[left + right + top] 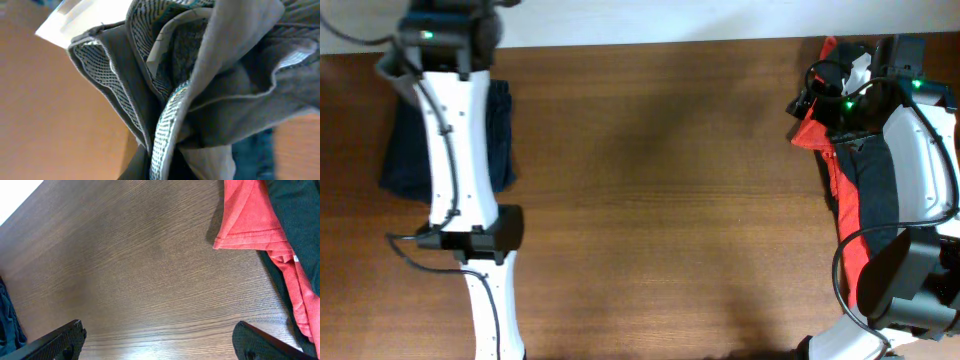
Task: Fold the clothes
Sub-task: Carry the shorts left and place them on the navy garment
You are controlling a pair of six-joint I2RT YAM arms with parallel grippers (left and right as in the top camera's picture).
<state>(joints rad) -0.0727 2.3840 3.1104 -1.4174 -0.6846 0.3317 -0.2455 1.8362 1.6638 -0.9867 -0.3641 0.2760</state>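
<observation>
Left claw (pixel 404 58) is clamped on the grey-khaki trousers (pixel 225 100), crumpled cotton with herringbone-woven lining showing, at the wooden surface's (pixel 125 270) far left corner. Right claw (pixel 160 347) gapes wide near the knit red garment (pixel 250 220), right edge.

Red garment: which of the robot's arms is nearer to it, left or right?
Right. The right arm reaches over the red garment at the table's right side; the left arm is far across the table, gripping grey trousers.

Matt, grainy wood table (pixel 670 200); woven cloth grey trousers (pixel 225 100); finely knitted red garment (pixel 250 220).
</observation>
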